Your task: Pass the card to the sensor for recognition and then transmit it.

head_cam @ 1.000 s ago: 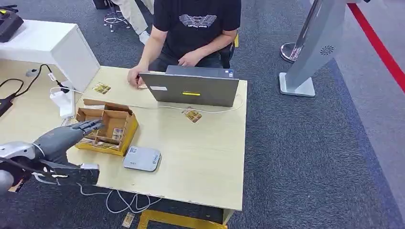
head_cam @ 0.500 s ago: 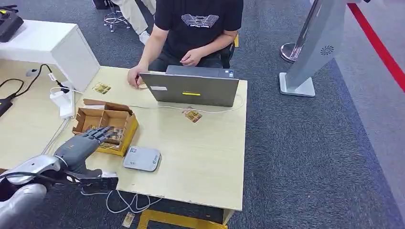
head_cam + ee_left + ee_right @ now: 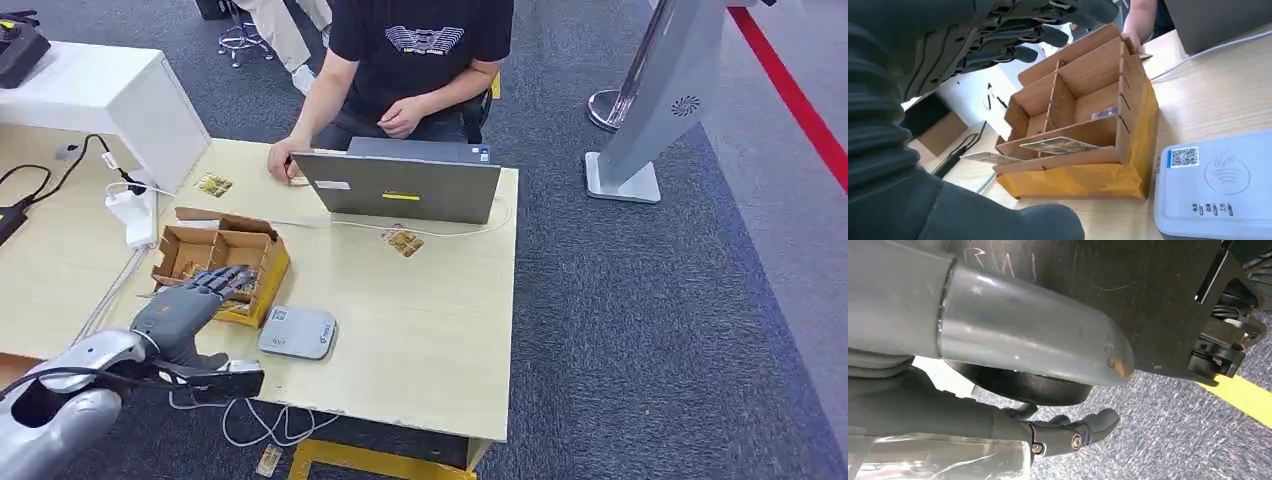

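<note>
Reaching over the near edge of the cardboard divider box (image 3: 222, 262), the left hand (image 3: 185, 305) has its fingers (image 3: 1040, 36) spread and holds nothing. Two cards (image 3: 1058, 145) lie tilted on the box's front compartments, one of them sticking out past its side wall. Just beside the box on the wooden table (image 3: 420, 320) lies the white sensor (image 3: 297, 333), a QR code on its top. The right hand (image 3: 1068, 432) hangs over grey carpet, fingers open and holding nothing. A person (image 3: 415, 60) sits behind a laptop (image 3: 400, 185); another card (image 3: 403, 241) lies in front of it.
</note>
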You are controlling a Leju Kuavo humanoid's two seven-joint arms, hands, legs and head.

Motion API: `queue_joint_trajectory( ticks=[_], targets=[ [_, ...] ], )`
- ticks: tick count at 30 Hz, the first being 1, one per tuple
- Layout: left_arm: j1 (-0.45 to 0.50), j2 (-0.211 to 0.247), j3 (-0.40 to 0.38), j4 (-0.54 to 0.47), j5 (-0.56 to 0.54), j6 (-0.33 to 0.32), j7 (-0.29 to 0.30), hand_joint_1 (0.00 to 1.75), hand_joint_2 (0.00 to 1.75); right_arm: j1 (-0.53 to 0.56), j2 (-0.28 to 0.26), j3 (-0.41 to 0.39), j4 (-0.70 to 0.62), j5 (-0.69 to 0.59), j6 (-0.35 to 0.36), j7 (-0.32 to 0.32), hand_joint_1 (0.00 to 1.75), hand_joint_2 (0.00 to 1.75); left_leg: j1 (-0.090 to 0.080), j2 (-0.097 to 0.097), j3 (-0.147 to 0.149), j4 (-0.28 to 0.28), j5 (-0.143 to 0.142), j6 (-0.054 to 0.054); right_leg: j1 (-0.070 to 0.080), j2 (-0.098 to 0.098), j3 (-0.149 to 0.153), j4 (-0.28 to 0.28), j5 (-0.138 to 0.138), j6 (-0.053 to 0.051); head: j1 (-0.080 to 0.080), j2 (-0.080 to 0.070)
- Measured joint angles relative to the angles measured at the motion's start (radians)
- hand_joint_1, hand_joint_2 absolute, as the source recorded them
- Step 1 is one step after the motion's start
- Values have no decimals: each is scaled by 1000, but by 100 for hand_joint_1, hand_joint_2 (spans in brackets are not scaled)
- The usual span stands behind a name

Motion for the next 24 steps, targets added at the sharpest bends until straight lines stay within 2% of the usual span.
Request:
queue_joint_trajectory(
  ticks=[16, 20, 24],
  targets=[
    [-2, -32, 15, 36, -28, -1, 6, 0, 175, 0, 0, 0, 0, -4, 0, 0, 0, 0, 0, 0, 0, 0, 0, 0, 0, 0, 0, 0, 0, 0, 0, 0],
    [0, -40, 21, 48, -73, 26, 27, 0, 175, 0, 0, 0, 0, -3, 0, 0, 0, 0, 0, 0, 0, 0, 0, 0, 0, 0, 0, 0, 0, 0, 0, 0],
    [15, -47, 61, 77, -116, 48, 36, 0, 175, 0, 0, 0, 0, 7, 0, 2, 0, 0, 0, 0, 0, 0, 0, 0, 0, 0, 0, 0, 0, 0, 0, 0]
  ],
)
